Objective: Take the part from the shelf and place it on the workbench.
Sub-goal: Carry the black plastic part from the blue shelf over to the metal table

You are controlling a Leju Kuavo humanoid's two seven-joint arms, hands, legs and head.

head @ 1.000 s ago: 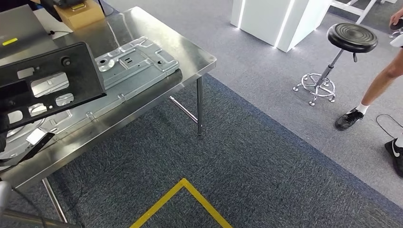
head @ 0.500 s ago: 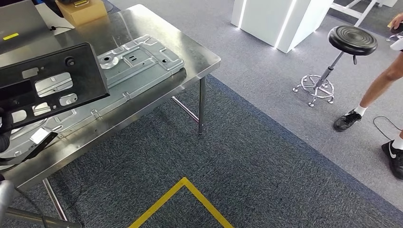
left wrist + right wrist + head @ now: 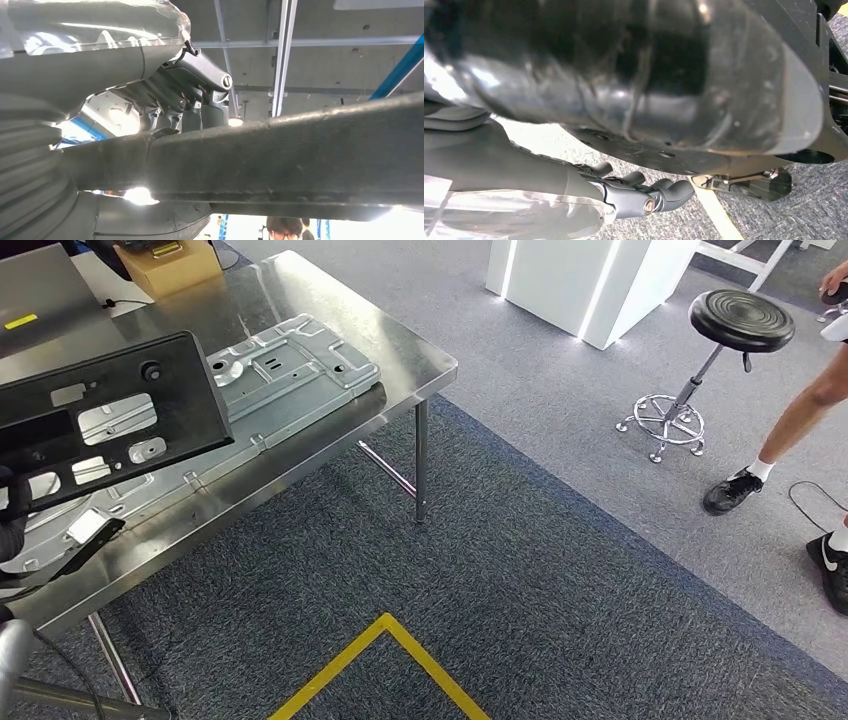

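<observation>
Part (image 3: pixel 105 420), a black panel with cut-outs, is held above the left end of the desk (image 3: pixel 400 350) by the left hand (image 3: pixel 185 100), whose fingers are curled over its edge. Grey metal plates (image 3: pixel 290 365) are laid on the desk beneath it. Further right, a stool (image 3: pixel 740 320) is seen. The right hand (image 3: pixel 644 192) is open, but how it stands to the panel I cannot tell.

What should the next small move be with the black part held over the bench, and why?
Probably lower it a little more, keeping it level. The black part hangs above the steel workbench, over the grey metal plates, and is not yet set down. The left hand grips its edge. The right hand is open, but how it stands to the part I cannot tell.
</observation>
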